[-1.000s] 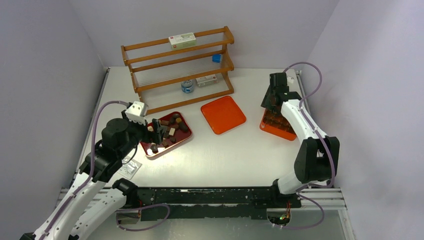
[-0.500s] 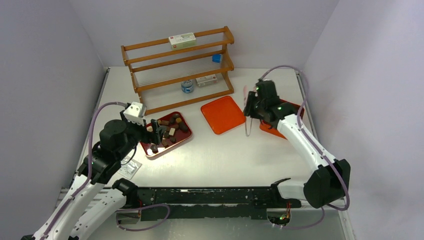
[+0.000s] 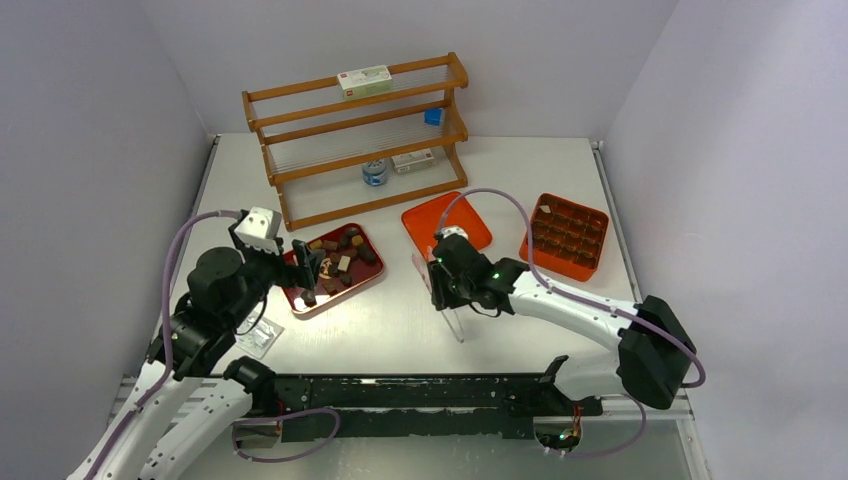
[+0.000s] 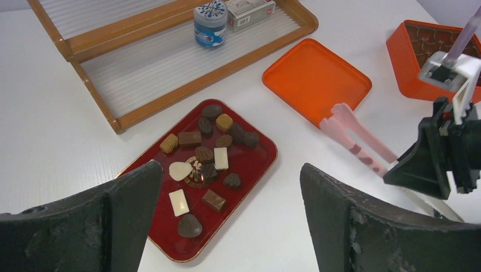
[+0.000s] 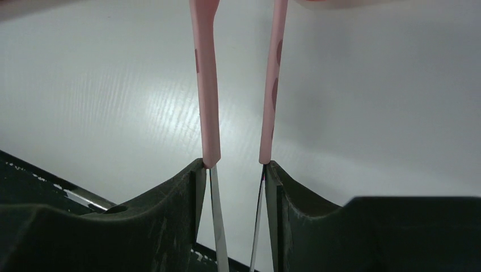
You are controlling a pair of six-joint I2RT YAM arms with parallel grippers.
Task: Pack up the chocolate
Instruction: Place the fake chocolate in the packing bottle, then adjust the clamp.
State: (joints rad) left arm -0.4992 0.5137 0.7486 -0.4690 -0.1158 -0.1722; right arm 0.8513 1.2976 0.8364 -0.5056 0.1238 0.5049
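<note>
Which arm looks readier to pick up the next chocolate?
Probably the right arm: its jaws grip the pink tongs, tips toward the red tray of chocolates. The left arm hovers by that tray, jaws open, empty.

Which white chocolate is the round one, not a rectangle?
The cream one near the middle of the red tray: it is rounded with a pointed end, while the other two white pieces are flat rectangles.

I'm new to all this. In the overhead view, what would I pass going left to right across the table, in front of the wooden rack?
small clear packet → dark red tray holding the chocolates → flat orange lid → orange compartment box
</note>
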